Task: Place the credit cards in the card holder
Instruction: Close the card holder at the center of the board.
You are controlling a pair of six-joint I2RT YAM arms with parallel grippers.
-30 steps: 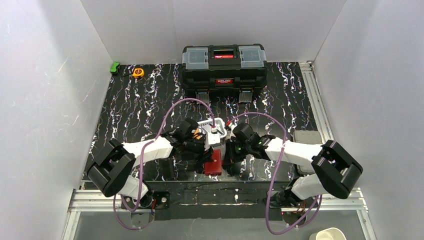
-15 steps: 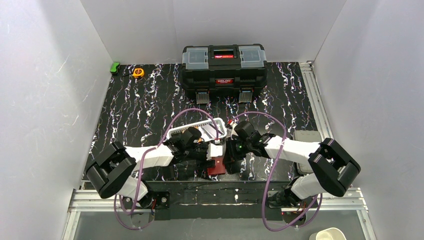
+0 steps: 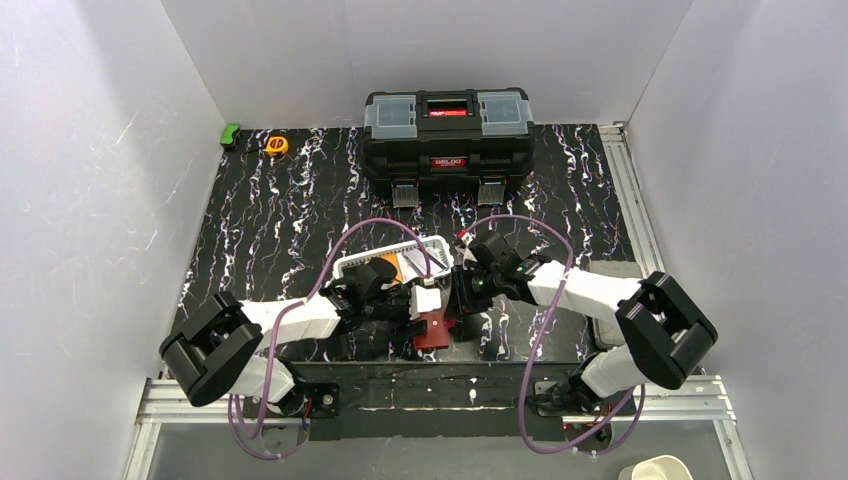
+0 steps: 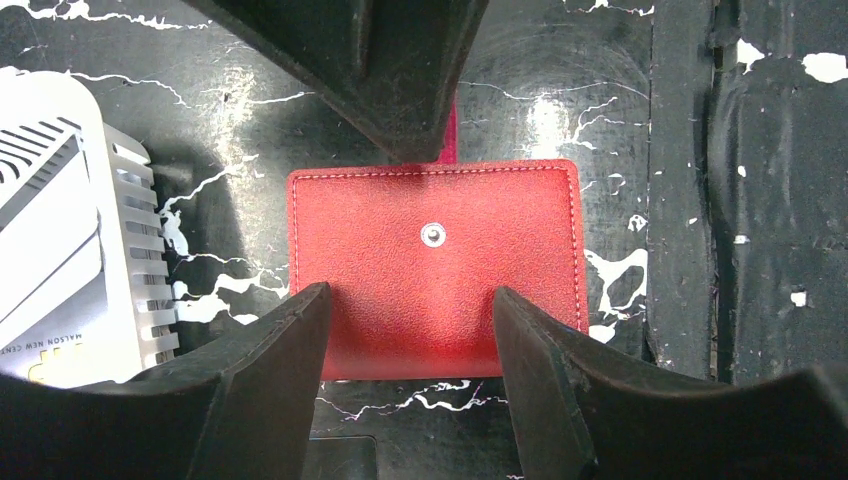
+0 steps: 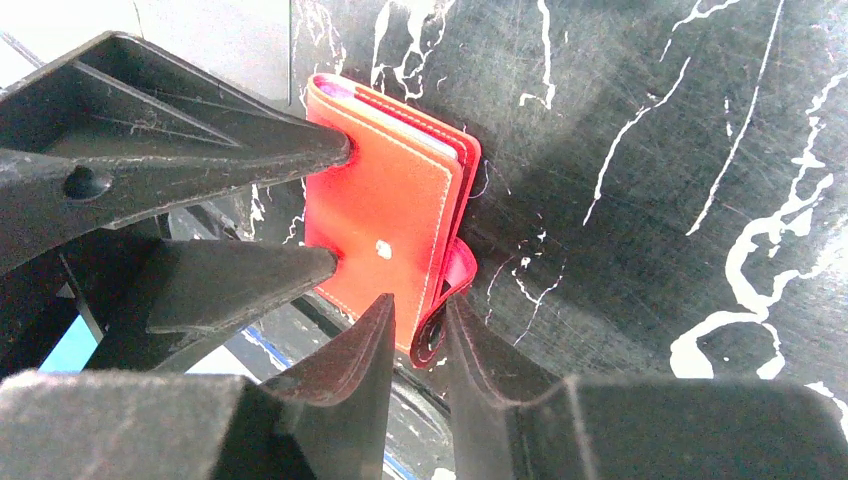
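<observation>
Seen from above, a black marbled table (image 3: 280, 220) has a white basket (image 3: 352, 266) left of centre. An orange card (image 3: 408, 266) lies inside it. In the left wrist view a pale printed card (image 4: 50, 270) also rests against the basket's slotted wall.

Just in front of the basket's right end, at the table's near edge, the red card holder (image 4: 430, 270) lies flat and folded shut, with its snap stud (image 4: 432, 235) facing up.

The left gripper (image 4: 410, 300) hangs over the holder's near edge. Its jaws are spread wide, and one finger covers each near corner. They hold nothing.

Opposite it, the right gripper (image 5: 420, 300) meets the holder's other edge. Its jaws stand only slightly apart, and the holder's looped snap tab (image 5: 455, 275) lies in the narrow gap between them. Whether they press on the tab cannot be told.

In the right wrist view thin pale and lilac edges show between the holder's leaves along its open side.

A black toolbox (image 3: 447, 135) stands closed at the far edge, well apart from both arms.
</observation>
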